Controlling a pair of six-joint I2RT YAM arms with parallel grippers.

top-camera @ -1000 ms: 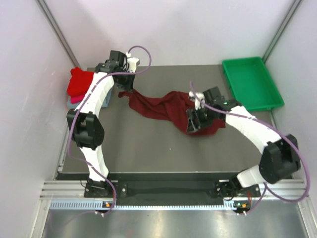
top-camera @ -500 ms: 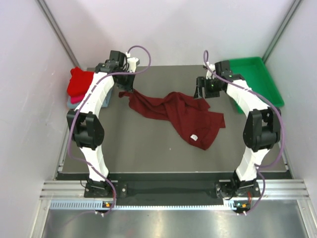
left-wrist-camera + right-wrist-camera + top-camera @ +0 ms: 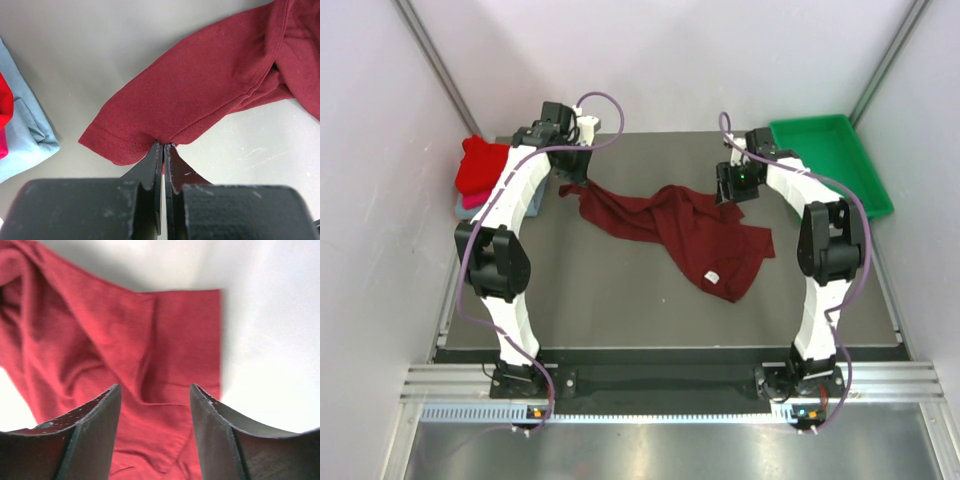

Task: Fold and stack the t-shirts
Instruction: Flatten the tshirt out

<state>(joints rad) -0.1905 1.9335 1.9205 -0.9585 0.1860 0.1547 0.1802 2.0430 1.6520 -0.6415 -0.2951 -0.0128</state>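
The dark maroon t-shirt (image 3: 675, 228) lies crumpled across the middle of the table, a white label showing near its front edge. My left gripper (image 3: 567, 178) is shut on the shirt's bottom hem, pinched between the fingertips. My right gripper (image 3: 730, 190) is open and hovers over the shirt's far right part; in the right wrist view (image 3: 155, 390) the maroon cloth (image 3: 125, 360) lies between and below the fingers, untouched. Folded shirts are stacked at the far left: bright red (image 3: 480, 165) on top, pink and grey-blue (image 3: 22, 135) beneath.
A green plastic tray (image 3: 828, 165) stands at the far right corner. The folded stack sits at the table's left edge, close to the left gripper. White walls enclose the table on three sides.
My right gripper has let go of the shirt's front part, which now lies flat with the label showing, and has swung back to the far right over the shirt's edge. The left arm is unmoved.
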